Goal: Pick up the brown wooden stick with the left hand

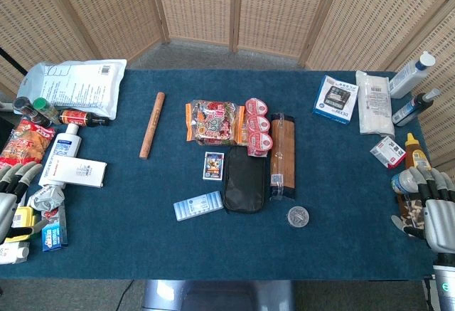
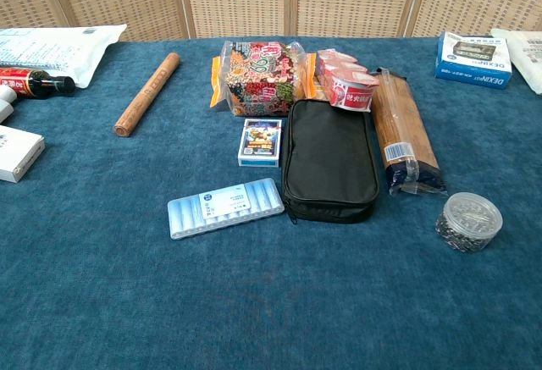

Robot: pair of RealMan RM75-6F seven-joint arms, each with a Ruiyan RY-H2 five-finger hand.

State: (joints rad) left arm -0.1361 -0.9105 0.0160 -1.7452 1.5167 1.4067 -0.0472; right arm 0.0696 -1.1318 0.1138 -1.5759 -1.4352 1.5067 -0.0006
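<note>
The brown wooden stick (image 1: 152, 125) lies on the blue table cloth, left of centre, running front to back; the chest view shows the stick (image 2: 147, 93) at upper left. My left hand (image 1: 11, 197) hovers over the table's left edge, well to the left of and nearer than the stick, fingers extended and apart, holding nothing. My right hand (image 1: 431, 208) hovers over the right edge, fingers apart and empty. Neither hand appears in the chest view.
A white box (image 1: 77, 171), a lotion bottle (image 1: 62, 145) and small bottles (image 1: 43, 112) lie between my left hand and the stick. Snack bag (image 1: 212, 122), card pack (image 1: 213, 166), black pouch (image 1: 245, 180) and blue strip (image 1: 198, 205) fill the middle. Bottles crowd the right edge.
</note>
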